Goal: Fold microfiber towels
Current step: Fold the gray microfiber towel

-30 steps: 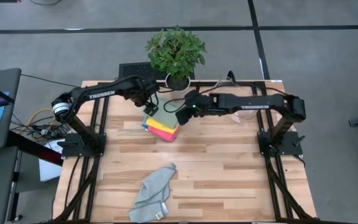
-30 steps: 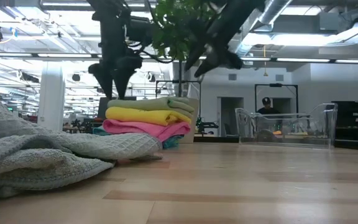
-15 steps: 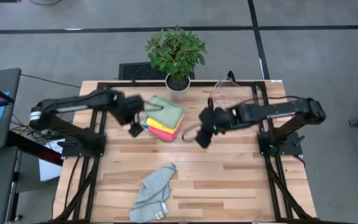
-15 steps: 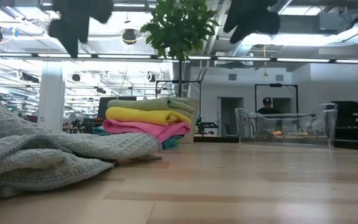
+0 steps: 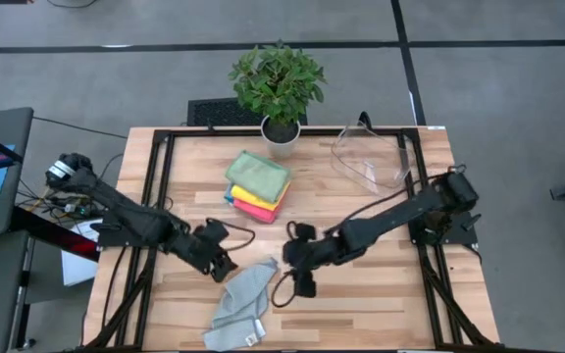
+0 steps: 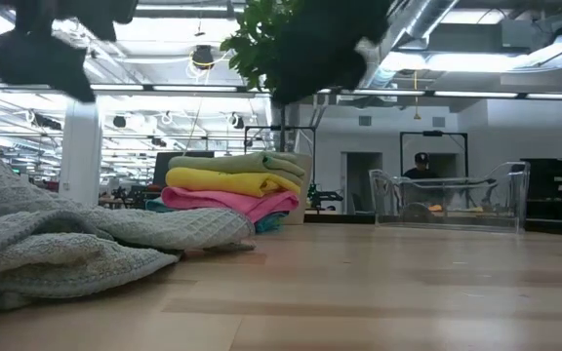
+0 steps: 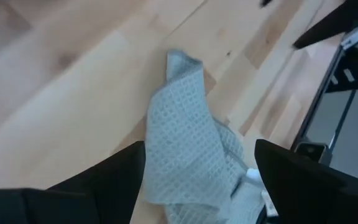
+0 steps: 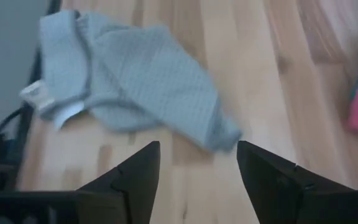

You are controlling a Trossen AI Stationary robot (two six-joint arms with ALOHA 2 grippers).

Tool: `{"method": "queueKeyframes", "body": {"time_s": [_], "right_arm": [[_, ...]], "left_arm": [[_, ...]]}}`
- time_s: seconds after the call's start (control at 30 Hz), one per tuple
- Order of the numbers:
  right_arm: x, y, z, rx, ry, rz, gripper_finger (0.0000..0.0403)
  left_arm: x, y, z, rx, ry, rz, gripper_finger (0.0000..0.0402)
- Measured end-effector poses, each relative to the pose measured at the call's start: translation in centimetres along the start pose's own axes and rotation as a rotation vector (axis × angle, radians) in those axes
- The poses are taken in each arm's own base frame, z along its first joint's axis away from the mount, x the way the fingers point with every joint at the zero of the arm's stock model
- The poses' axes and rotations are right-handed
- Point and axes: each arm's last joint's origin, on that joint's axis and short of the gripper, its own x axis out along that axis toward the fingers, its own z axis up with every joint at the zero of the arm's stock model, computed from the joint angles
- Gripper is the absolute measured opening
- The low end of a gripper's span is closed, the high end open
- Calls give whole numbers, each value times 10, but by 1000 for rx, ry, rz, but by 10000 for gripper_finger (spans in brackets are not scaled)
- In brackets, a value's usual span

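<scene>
A crumpled pale grey-teal microfiber towel (image 5: 238, 304) lies in a heap near the table's near edge, one corner (image 5: 268, 263) pointing toward the far side. Folded towels, sage green on yellow, pink and blue, form a stack (image 5: 258, 186) on the far half. My left gripper (image 5: 226, 267) hovers open just left of that corner, with the towel (image 7: 188, 143) showing between its fingers. My right gripper (image 5: 297, 275) hovers open just right of the corner, and the towel (image 8: 129, 87) lies ahead of it. In the low view the heap (image 6: 66, 244) fills the left foreground.
A clear plastic bin (image 5: 371, 157) stands at the far right of the table. A potted plant (image 5: 278, 88) sits at the far edge behind the stack. Bare wood (image 5: 381, 294) stretches over the near right of the table. A person stands in the room far behind the table (image 6: 418, 166).
Both grippers have left the folded stack and swung toward the table's near edge. The left one has come in on the left of the crumpled towel's far corner, the right one on its right. The stack and the crumpled towel have not moved.
</scene>
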Motion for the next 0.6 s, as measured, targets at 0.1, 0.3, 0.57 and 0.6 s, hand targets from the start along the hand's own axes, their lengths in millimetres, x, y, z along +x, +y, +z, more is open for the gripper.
{"method": "queueKeyframes", "body": {"time_s": [0.1, 0.3, 0.57, 0.6], "right_arm": [[28, 2, -5, -38, -14, 1, 239], [75, -1, -26, -48, 49, -20, 238], [111, -18, -26, 83, 73, -85, 196], [112, -17, -22, 95, 63, -74, 179]], "left_arm": [[14, -2, -15, -34, 3, 19, 295], [34, -9, -39, -23, 42, 27, 295], [46, -19, -55, -17, 61, -34, 295], [46, -20, -56, -22, 62, -43, 295]]}}
